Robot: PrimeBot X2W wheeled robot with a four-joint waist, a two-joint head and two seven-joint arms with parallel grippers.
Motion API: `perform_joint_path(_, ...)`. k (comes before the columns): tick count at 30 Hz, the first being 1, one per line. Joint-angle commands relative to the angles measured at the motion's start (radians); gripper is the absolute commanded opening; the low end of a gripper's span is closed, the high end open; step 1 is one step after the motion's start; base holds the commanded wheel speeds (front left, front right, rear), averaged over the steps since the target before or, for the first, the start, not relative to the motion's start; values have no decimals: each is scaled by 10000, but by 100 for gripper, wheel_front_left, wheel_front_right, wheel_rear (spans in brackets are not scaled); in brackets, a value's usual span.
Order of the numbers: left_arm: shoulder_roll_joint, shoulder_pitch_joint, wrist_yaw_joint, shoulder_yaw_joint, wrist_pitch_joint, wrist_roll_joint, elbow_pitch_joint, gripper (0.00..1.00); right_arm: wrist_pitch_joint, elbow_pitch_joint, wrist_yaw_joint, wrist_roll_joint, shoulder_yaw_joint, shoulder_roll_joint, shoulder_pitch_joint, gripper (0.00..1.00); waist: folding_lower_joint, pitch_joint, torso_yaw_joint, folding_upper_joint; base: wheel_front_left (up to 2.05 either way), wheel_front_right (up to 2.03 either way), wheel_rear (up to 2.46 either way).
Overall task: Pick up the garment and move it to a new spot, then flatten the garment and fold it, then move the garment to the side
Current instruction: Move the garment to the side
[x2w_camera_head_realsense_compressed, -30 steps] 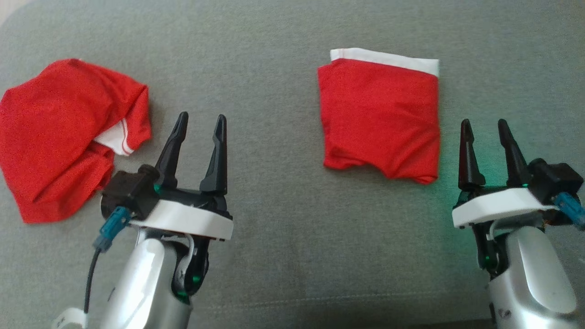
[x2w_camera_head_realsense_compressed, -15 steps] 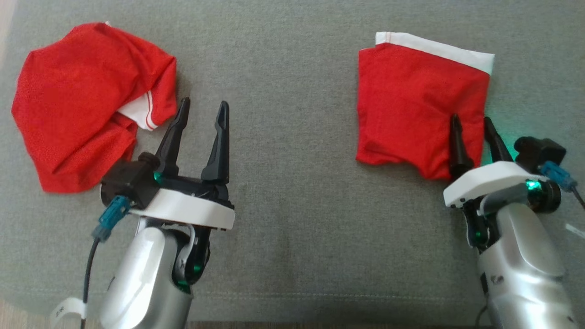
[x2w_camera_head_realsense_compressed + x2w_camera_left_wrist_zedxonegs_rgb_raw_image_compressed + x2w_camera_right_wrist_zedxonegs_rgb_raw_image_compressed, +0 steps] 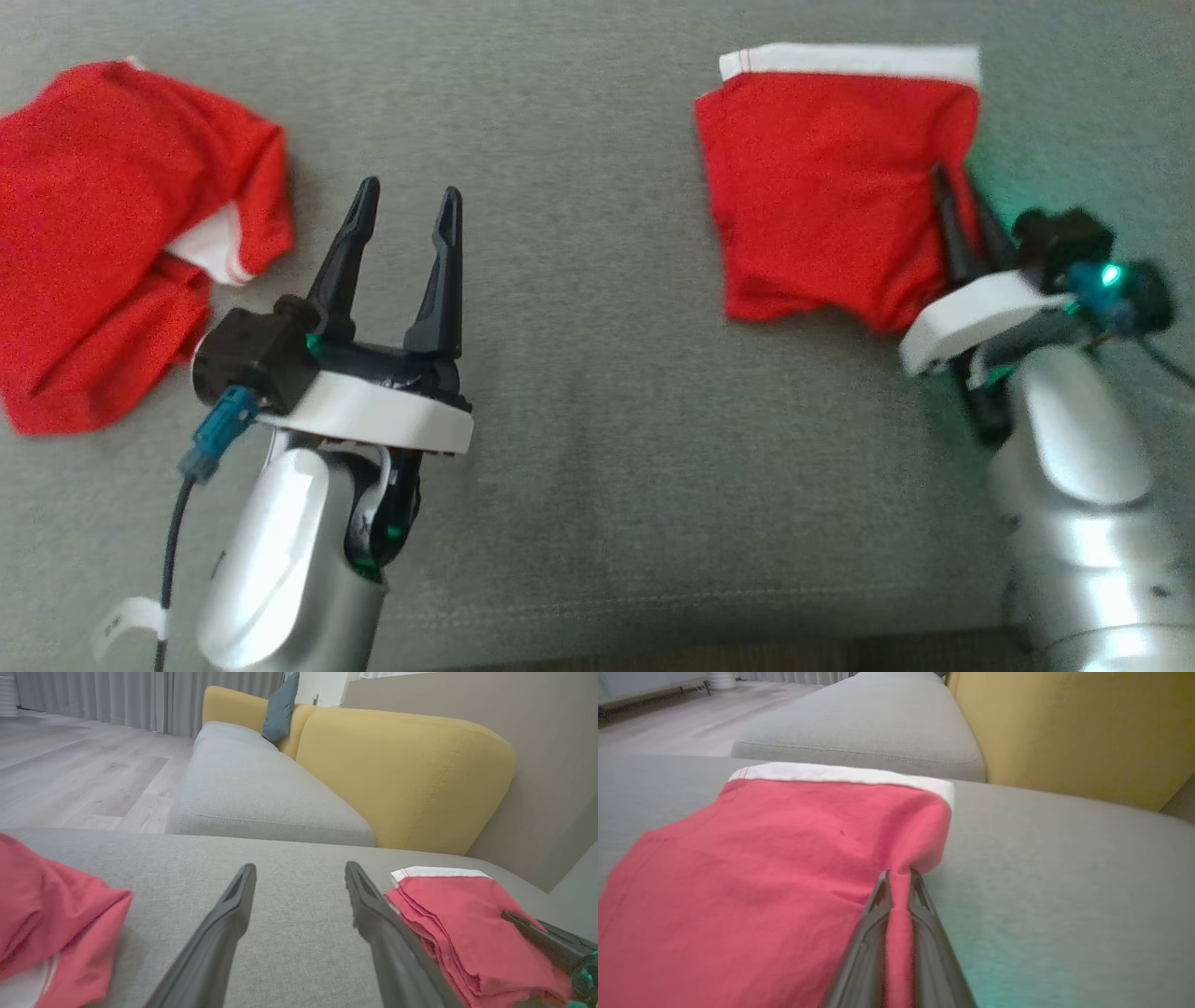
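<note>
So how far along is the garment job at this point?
Done: the folded red garment with its white band lies flat on the grey cushion. In hand: the right gripper has its jaws shut on that garment's right edge, likely to move it aside. Left: that move; the left gripper hovers open, and a crumpled red garment lies at the left.

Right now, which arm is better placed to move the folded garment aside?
Right. The right gripper is shut on the folded garment's right edge; the left gripper is open over the cushion, apart from it.
</note>
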Motion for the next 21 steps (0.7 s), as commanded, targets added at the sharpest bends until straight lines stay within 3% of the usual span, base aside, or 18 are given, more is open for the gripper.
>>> perform_joint_path(1,104,-386,-56,379,-51,109,-360,100,69,-517,37,-319,129,-404,-352,0,0,194,-280,0,0,0,0)
perform_joint_path(5,104,-574,-136,389,-51,181,-383,100,390,-954,37,-942,391,-1822,-538,0,0,441,-529,0,0,0,0)
perform_joint_path(12,104,-786,-224,348,-51,198,-405,100,1055,-1458,37,-737,422,-3881,-804,0,0,744,-630,0,0,0,0)
perform_joint_path(21,104,-829,-273,359,-51,117,-413,100,1867,-2210,37,-97,-22,-4801,-517,0,0,878,-415,0,0,0,0)
